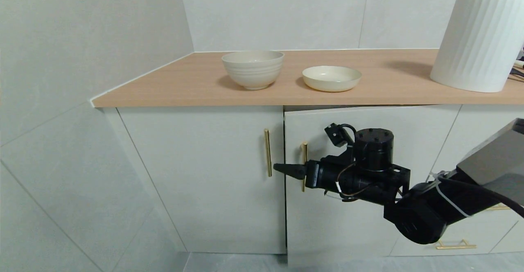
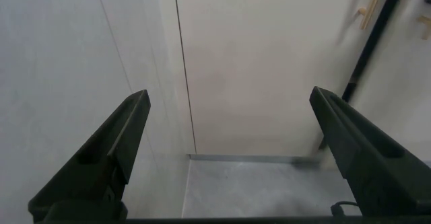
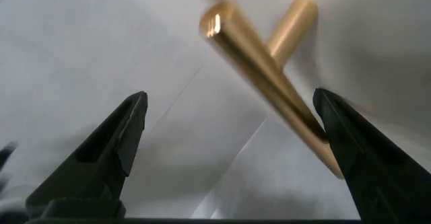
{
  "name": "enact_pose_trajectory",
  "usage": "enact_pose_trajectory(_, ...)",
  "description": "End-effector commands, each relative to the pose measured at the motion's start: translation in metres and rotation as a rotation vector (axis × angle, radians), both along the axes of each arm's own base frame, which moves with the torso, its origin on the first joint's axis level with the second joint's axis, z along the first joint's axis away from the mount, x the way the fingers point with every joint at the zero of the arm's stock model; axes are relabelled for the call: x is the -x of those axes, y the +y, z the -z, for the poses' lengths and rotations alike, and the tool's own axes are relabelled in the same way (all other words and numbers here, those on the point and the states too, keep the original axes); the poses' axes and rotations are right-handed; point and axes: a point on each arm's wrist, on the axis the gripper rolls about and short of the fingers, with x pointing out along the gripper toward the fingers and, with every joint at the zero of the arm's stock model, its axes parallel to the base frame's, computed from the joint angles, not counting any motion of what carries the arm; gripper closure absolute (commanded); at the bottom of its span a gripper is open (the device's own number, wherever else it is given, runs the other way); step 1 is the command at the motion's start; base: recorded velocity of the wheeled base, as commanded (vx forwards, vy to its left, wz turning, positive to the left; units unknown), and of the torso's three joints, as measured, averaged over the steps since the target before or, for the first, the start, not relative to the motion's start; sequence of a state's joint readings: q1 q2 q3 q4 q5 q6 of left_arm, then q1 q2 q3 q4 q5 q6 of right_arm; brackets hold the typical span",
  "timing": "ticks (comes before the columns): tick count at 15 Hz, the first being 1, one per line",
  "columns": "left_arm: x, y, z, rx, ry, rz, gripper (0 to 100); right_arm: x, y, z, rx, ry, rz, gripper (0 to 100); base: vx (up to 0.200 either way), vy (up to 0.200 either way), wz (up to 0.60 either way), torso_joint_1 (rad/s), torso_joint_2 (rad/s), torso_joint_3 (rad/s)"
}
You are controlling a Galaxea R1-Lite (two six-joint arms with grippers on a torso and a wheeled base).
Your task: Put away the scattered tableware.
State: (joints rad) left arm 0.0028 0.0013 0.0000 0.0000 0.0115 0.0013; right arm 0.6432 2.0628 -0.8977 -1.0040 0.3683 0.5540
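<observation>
While your right arm sits low in front of the cupboard, its right fingers [image 1: 286, 168] are spread, with the brass handle [image 1: 304, 151] of the right door [image 1: 348, 231] lying between them. In the right wrist view that handle [image 3: 269, 83] crosses the gap at a slant, closer to one of the right fingers [image 3: 357, 157] than the other, and you cannot tell whether it touches. The right door stands slightly ajar, its edge proud of the left door [image 1: 196, 174], which has its own handle [image 1: 267, 157] just beside the fingertips.

Up on the bench [image 1: 172, 84] you have the tableware: a ribbed bowl [image 1: 253, 68] towards the left and a shallow dish [image 1: 331, 77] near it on the right, apart from each other. A tall white ribbed container [image 1: 479, 39] stands at the far right.

Your left fingers [image 2: 101, 157] are spread wide and hold nothing, facing a pale cupboard panel and the grey floor [image 2: 249, 190].
</observation>
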Motion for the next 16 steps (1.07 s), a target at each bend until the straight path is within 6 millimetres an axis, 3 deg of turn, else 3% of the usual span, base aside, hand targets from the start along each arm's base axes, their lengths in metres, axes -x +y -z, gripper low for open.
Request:
enact_pose_trajectory(1,0.000,0.000,0.000,0.000,0.000,-0.001,0,0.014,-0.010,-0.015,-0.016,-0.017,-0.008,0,0.000,0.000,0.00,0.000,0.00,0.000)
enact_pose_trajectory(9,0.001,0.000,-0.004,-0.031,-0.019,0.006,0,0.075,-0.051,-0.034,-0.033,0.012,-0.210,0,0.000,0.000,0.00,0.000,0.00,0.000)
enact_pose_trajectory(11,0.014,-0.003,-0.045,-0.021,-0.083,0.149,0,0.080,-0.053,-0.036,-0.039,0.013,-0.246,0,0.000,0.000,0.00,0.000,0.00,0.000)
enact_pose_trajectory(13,0.011,-0.006,-0.088,0.001,0.018,0.304,0,0.081,-0.054,-0.034,-0.036,0.020,-0.248,0,0.000,0.000,0.00,0.000,0.00,0.000)
enact_pose_trajectory(14,0.005,-0.007,-0.101,0.006,0.053,0.349,0,0.082,-0.054,-0.032,-0.033,0.025,-0.249,0,0.000,0.000,0.00,0.000,0.00,0.000)
enact_pose_trajectory(15,-0.016,-0.009,-0.126,0.017,0.118,0.442,0,0.083,-0.055,-0.030,-0.028,0.033,-0.249,0,0.000,0.000,0.00,0.000,0.00,0.000)
enact_pose_trajectory(16,-0.036,-0.011,-0.138,0.034,0.187,0.517,0,0.084,-0.056,-0.029,-0.026,0.036,-0.249,0,0.000,0.000,0.00,0.000,0.00,0.000)
